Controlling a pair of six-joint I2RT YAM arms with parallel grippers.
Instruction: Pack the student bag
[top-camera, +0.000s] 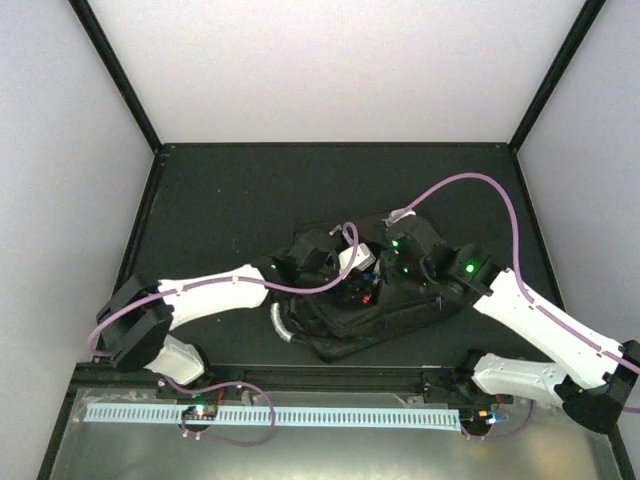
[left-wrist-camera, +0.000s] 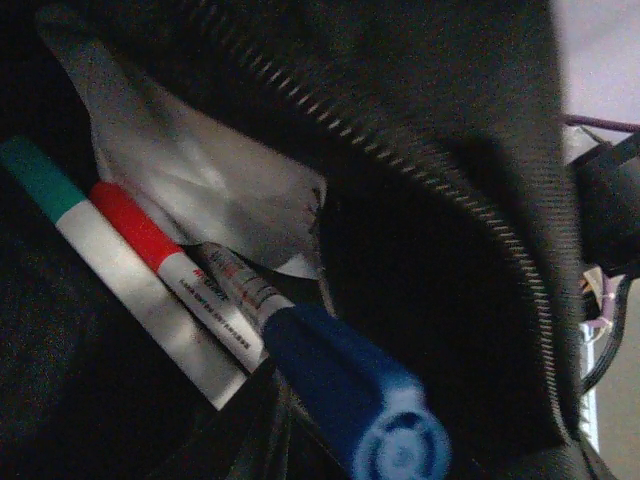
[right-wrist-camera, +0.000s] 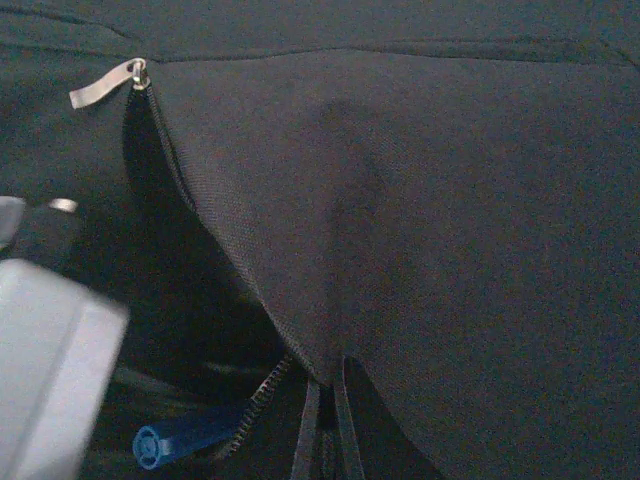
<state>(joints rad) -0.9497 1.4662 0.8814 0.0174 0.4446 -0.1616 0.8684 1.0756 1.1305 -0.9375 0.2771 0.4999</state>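
The student bag (top-camera: 385, 315), a large black backpack with a grey handle (top-camera: 281, 323), lies mid-table with its zipper open. My left gripper (top-camera: 352, 266) is at the opening. Its fingers show faintly in the dark left wrist view. That view looks into the bag at a blue-capped marker (left-wrist-camera: 345, 385) close to the camera, a red-capped marker (left-wrist-camera: 165, 265), a green-capped marker (left-wrist-camera: 60, 200) and a whitish plastic pouch (left-wrist-camera: 200, 180). My right gripper (right-wrist-camera: 327, 405) is shut on the bag's fabric (right-wrist-camera: 420, 230) at the zipper edge and holds it up. The blue marker (right-wrist-camera: 185, 440) lies across the zipper there.
The zipper pull (right-wrist-camera: 105, 85) sits at the top of the opening. The left gripper's white body (right-wrist-camera: 50, 370) is close beside the right gripper. Purple cables (top-camera: 470, 185) loop over the bag. White walls ring the table.
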